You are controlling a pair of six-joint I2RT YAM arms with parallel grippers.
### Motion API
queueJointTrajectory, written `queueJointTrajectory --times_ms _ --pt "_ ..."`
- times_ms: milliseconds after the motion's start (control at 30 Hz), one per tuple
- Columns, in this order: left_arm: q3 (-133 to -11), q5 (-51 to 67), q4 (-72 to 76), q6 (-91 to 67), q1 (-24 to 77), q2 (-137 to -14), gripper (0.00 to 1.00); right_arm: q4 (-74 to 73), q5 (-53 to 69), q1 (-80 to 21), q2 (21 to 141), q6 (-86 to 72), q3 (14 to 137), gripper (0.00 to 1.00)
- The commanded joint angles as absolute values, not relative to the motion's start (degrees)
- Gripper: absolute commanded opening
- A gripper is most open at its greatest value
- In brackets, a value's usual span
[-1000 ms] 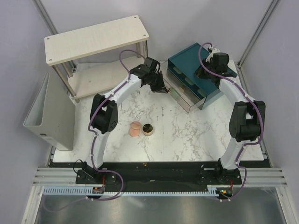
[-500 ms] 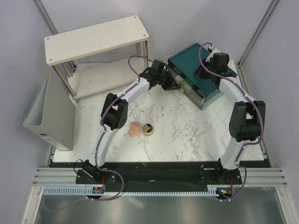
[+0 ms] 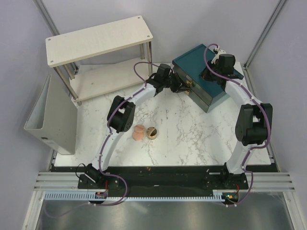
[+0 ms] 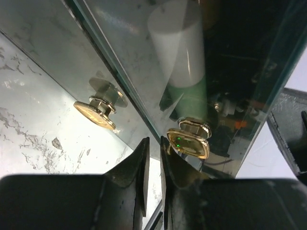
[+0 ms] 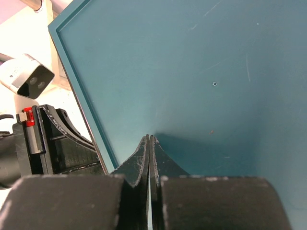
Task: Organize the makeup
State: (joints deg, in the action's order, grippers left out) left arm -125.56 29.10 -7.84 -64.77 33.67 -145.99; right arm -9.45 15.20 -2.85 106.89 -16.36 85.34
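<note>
On the marble table lie a peach-pink sponge (image 3: 138, 132) and a round gold-rimmed pot (image 3: 152, 132), side by side and far from both grippers. My left gripper (image 3: 180, 86) (image 4: 154, 140) is at the glass drawer front of the teal box (image 3: 199, 76). Its jaws stand a narrow slit apart with nothing between them. A gold drawer knob (image 4: 188, 142) sits just right of its fingertips, and a second knob (image 4: 96, 113) is to the left. A white and green tube (image 4: 180, 62) shows behind the glass. My right gripper (image 3: 217, 73) (image 5: 149, 139) is shut, its tip pressed on the box's teal top (image 5: 201, 72).
A wooden two-level shelf (image 3: 98, 40) stands at the back left. A grey bin (image 3: 48, 120) leans at the left edge of the table. Frame posts rise at the back corners.
The left arm has pushed the box's drawer in until it closed. Its jaws, shut at the knob before, have parted slightly. The right arm has not moved.
</note>
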Motion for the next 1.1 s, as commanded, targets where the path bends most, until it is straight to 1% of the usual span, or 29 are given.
queueJointTrajectory --times_ms 0,67,133,367,400,500,533,567,600,633,667,733,767,800,833,867,900,1000,1067 --pt "-119.56 31.73 -0.70 -63.21 33.40 -137.67 0.21 -24.34 14.77 -3.43 111.18 -16.00 83.05 0.00" --pt "-116.30 30.15 -0.44 -61.10 32.87 -134.84 0.22 -24.35 14.85 -3.43 110.83 -16.61 84.63 0.00" --pt "-113.13 30.06 -0.35 -59.95 32.35 -132.02 0.26 -24.34 15.20 -3.43 110.65 -17.05 86.82 0.00" --pt "-104.96 32.34 -1.14 -55.47 30.68 -125.34 0.34 -25.31 14.59 -3.52 112.49 -18.28 94.65 0.00" --pt "-104.25 32.43 -2.19 -53.98 30.24 -124.29 0.36 -25.75 14.42 -3.52 112.93 -18.19 95.53 0.00" --pt "-104.06 30.07 -11.84 -44.33 29.97 -120.07 0.39 -26.63 14.24 -3.60 114.43 -18.28 99.13 0.00" --pt "-104.32 26.84 -18.74 -38.29 29.97 -118.75 0.40 -26.80 14.33 -3.52 114.61 -18.54 100.53 0.00" --pt "-104.50 24.63 -21.85 -35.27 30.06 -116.22 0.40 -26.81 14.50 -3.60 114.96 -18.81 101.07 0.00" --pt "-104.50 18.69 -25.36 -32.11 30.32 -114.54 0.41 -26.81 14.68 -3.52 115.05 -19.33 101.68 0.01" --pt "-104.33 15.15 -28.10 -25.99 30.58 -112.96 0.41 -26.81 15.03 -3.52 115.14 -19.51 102.65 0.01" --pt "-102.93 11.99 -32.13 -23.06 30.85 -109.55 0.42 -26.81 15.20 -3.60 115.14 -19.51 103.18 0.02" --pt "-100.21 4.44 -34.01 -16.04 31.38 -106.19 0.44 -26.81 15.29 -3.78 115.05 -19.25 104.23 0.03" --pt "-97.06 2.57 -34.97 -14.34 31.29 -104.17 0.45 -26.72 15.21 -4.04 115.05 -19.07 104.41 0.06" --pt "-95.64 0.72 -35.24 -12.93 31.29 -101.37 0.50 -25.85 15.38 -4.22 115.05 -18.99 104.50 0.07" --pt "-94.58 0.62 -36.20 -10.66 31.29 -99.95 0.53 -25.58 15.29 -4.39 115.05 -19.07 104.85 0.08" --pt "-93.61 0.18 -37.60 -10.46 31.29 -98.80 0.60 -25.32 15.29 -4.74 115.14 -19.33 105.38 0.11" --pt "-92.56 0.18 -39.01 -10.55 31.29 -96.27 0.72 -25.23 15.12 -4.83 115.14 -19.51 105.99 0.12" --pt "-87.90 0.35 -38.85 -12.74 31.12 -91.86 0.92 -24.53 13.28 -5.89 114.52 -20.65 107.93 0.16" --pt "-86.93 1.84 -39.11 -13.01 31.03 -91.23 0.92 -24.43 12.83 -6.76 115.31 -20.57 110.47 0.18"
